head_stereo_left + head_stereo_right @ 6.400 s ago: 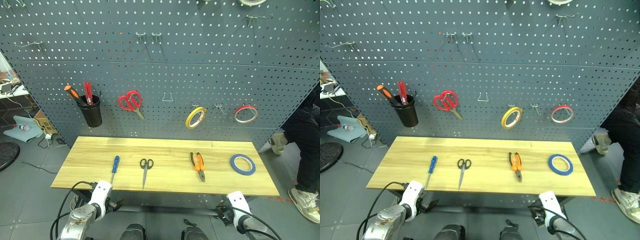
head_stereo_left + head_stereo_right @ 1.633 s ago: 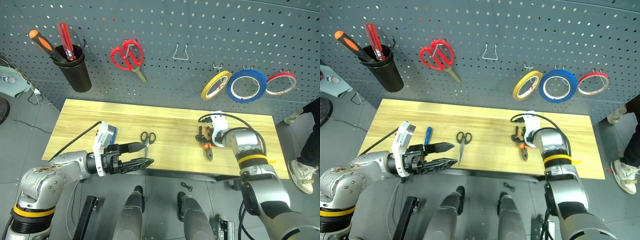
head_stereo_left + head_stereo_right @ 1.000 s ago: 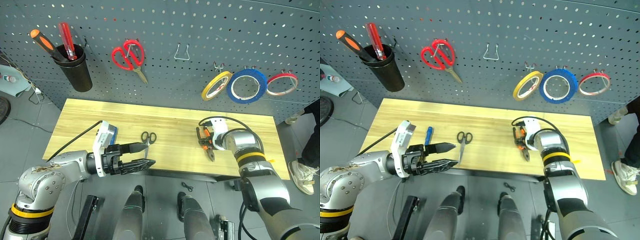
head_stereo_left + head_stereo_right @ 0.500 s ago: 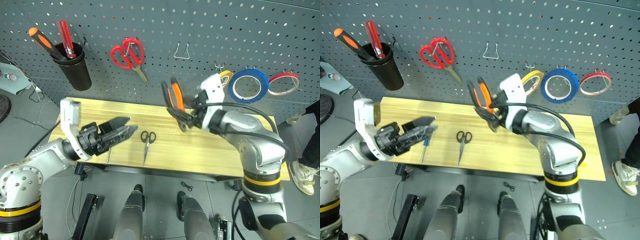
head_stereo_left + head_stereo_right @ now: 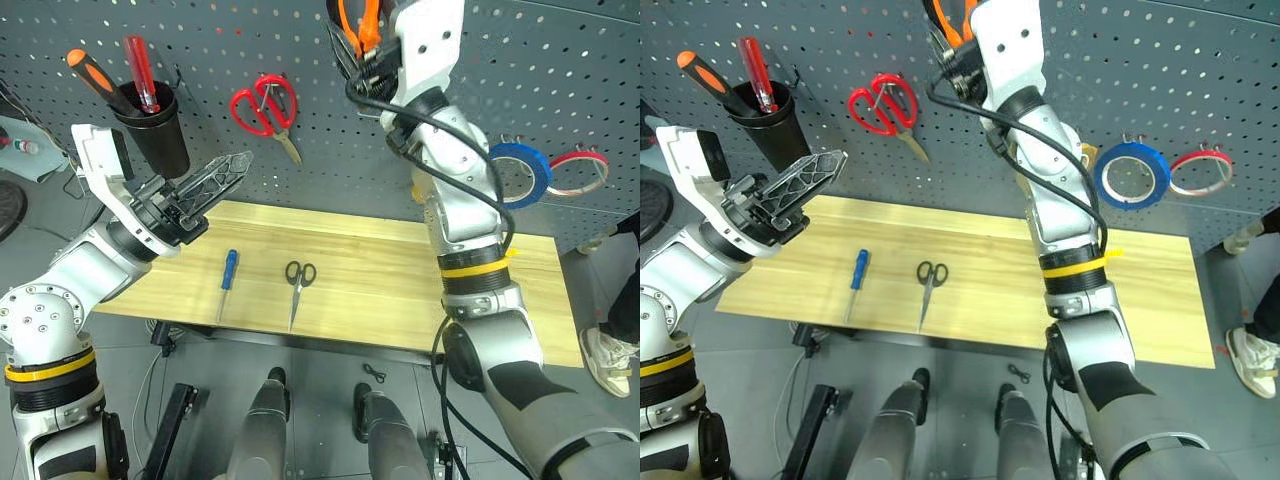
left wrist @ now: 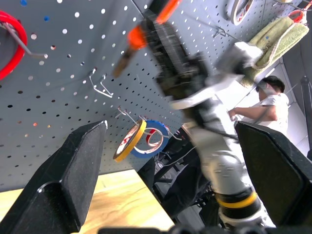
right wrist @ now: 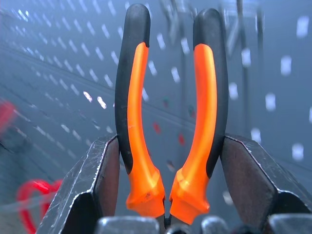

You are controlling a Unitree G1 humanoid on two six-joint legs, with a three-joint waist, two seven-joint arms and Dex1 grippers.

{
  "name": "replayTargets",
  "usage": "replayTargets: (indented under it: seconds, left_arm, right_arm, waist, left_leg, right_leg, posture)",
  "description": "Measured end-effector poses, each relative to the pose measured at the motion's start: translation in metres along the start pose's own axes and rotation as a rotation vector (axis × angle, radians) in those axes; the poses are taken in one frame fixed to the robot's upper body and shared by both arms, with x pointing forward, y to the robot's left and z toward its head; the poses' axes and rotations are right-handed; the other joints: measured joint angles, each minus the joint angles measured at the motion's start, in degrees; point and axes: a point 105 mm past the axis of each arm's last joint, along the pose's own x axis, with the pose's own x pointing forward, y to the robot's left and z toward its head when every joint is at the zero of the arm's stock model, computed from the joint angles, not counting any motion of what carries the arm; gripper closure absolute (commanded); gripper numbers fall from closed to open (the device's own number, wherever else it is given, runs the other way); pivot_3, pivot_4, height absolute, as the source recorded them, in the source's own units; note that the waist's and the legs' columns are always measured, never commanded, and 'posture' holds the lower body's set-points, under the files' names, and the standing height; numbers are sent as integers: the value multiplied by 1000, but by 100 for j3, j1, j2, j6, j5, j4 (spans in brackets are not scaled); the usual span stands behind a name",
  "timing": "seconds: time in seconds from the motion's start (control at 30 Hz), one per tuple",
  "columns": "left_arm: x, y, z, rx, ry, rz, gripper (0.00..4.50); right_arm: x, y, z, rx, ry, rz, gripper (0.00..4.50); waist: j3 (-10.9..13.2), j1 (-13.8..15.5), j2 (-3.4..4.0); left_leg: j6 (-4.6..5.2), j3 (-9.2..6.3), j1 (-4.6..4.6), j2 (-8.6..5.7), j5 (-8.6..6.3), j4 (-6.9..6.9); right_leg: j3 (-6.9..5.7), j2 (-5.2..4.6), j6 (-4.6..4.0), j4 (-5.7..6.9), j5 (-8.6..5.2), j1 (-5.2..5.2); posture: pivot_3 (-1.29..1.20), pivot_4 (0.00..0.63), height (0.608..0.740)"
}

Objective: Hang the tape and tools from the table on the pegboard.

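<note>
While the right gripper (image 7: 168, 214) is raised high against the pegboard (image 5: 560, 70), its two fingers are clamped on the pliers (image 7: 170, 112), orange-and-black handles pointing away from the wrist, up along the board. From the head views the pliers sit at the very top edge, handles partly cut off. In the right wrist view the handles stand side by side just in front of the holed panel, with a metal hook blurred behind them; whether they touch it I cannot tell.

Left gripper (image 5: 222, 172) hangs above the left end of the table (image 5: 540, 300), fingers spread wide, nothing between them, pointing up and toward the board.

Tape (image 5: 520, 172): blue ring hanging on the pegboard at right, between a yellow tape ring (image 6: 129, 141) and a thin red tape ring (image 5: 580, 172).

On the table: blue-handled screwdriver (image 5: 228, 280) lying at left, small black-handled scissors (image 5: 296, 290) just to its right, blades toward the near edge. The two lie apart, not touching.

Also on the board: red-handled scissors (image 5: 262, 108) on a hook; black cup (image 5: 160, 135) with an orange screwdriver (image 5: 95, 78) and a red screwdriver (image 5: 140, 72) standing in it.

A person in a white shirt (image 6: 265, 105) shows in the left wrist view, beyond the board's edge.
</note>
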Motion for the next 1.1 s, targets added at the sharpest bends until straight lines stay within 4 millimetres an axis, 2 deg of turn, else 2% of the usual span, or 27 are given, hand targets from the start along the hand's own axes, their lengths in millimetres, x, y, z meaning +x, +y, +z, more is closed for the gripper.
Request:
replayTargets:
  seconds: [0.2,0.53,0.57,0.63,0.73,0.83,0.97,1.1]
  left_arm:
    - [0,0,-1,-3,1,1,0]
    - [1,1,-1,-5,2,9,0]
    - [1,1,-1,-5,2,9,0]
    - [1,0,-1,-3,2,6,0]
    - [5,-1,-2,-3,10,-7,0]
    - [5,-1,-4,-6,18,-8,0]
    - [-2,12,-25,1,94,54,0]
    - [-22,30,-74,16,259,210,0]
  right_arm:
    - [-6,-5,-38,9,68,-60,1732]
    - [-12,-10,-52,-23,86,-103,1732]
    - [-12,-11,-54,-20,93,-105,723]
    - [-12,-11,-55,-3,99,-108,86]
    - [-15,-9,-57,36,107,-100,38]
    - [-28,-12,-64,36,139,-83,38]
    - [-50,-11,-68,52,188,-21,38]
    - [-93,3,-61,129,285,183,38]
  waist:
    - [0,-10,0]
    - [1,-7,0]
    - [1,-7,0]
    - [0,-8,0]
    - [0,-10,0]
    - [0,-4,0]
    - [1,-13,1]
    - [2,-18,2]
  left_leg:
    - [-2,-4,0,1,1,1]
    - [-4,-7,0,0,3,1]
    - [-4,-8,0,1,3,1]
    - [-4,-8,1,1,3,3]
    - [-10,-8,4,1,8,6]
    - [-12,-9,6,1,9,7]
    - [-12,-7,5,1,9,3]
    - [-14,-5,5,4,6,-6]
  right_leg:
    - [-2,2,-3,4,1,-1]
    - [-4,1,-3,7,1,-1]
    - [-4,1,-3,7,1,-1]
    - [-4,2,-3,10,1,0]
    - [-4,2,-5,14,2,1]
    - [-5,1,-5,15,2,3]
    - [-4,0,-4,13,1,3]
    - [-4,0,-9,14,-5,1]
  posture:
    - [251,317,740]
    - [250,322,740]
    - [250,322,740]
    - [243,322,740]
    - [225,323,740]
    - [214,326,740]
    - [196,335,740]
    - [175,343,740]
